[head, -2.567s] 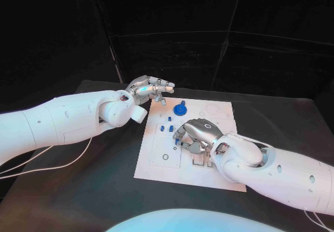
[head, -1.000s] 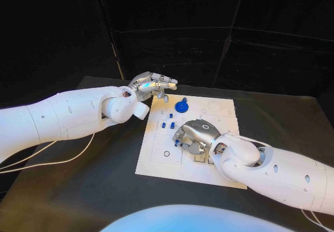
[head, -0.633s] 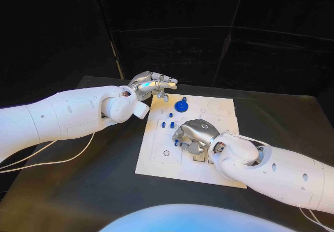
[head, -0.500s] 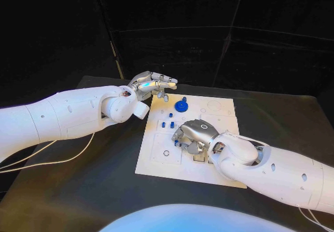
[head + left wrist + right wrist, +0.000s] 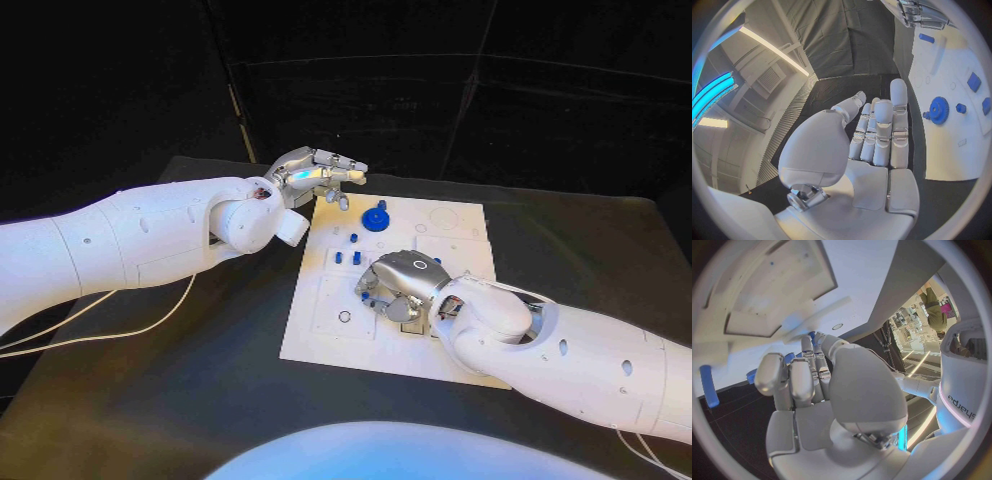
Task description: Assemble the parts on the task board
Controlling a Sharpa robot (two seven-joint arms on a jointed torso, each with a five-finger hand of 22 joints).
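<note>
The white task board (image 5: 325,325) lies in the middle of the black table. A blue gear (image 5: 376,220) stands near its far edge, and the left wrist view also shows the gear (image 5: 939,110). Three small blue parts (image 5: 346,255) stand just nearer than it. My right hand (image 5: 401,290) is curled down onto the board's middle, and a small blue part (image 5: 368,296) shows at its fingertips; blue (image 5: 789,358) also shows between the fingers (image 5: 807,380). My left hand (image 5: 317,176) hovers over the board's far left corner, and its palm (image 5: 873,170) holds nothing.
A blue peg (image 5: 709,385) stands on the board beside my right hand. Bare black table (image 5: 173,380) surrounds the board. My right forearm (image 5: 577,355) lies over the board's near right corner.
My right hand has settled slightly nearer and lower on the board's middle. My left hand has stayed where it was.
</note>
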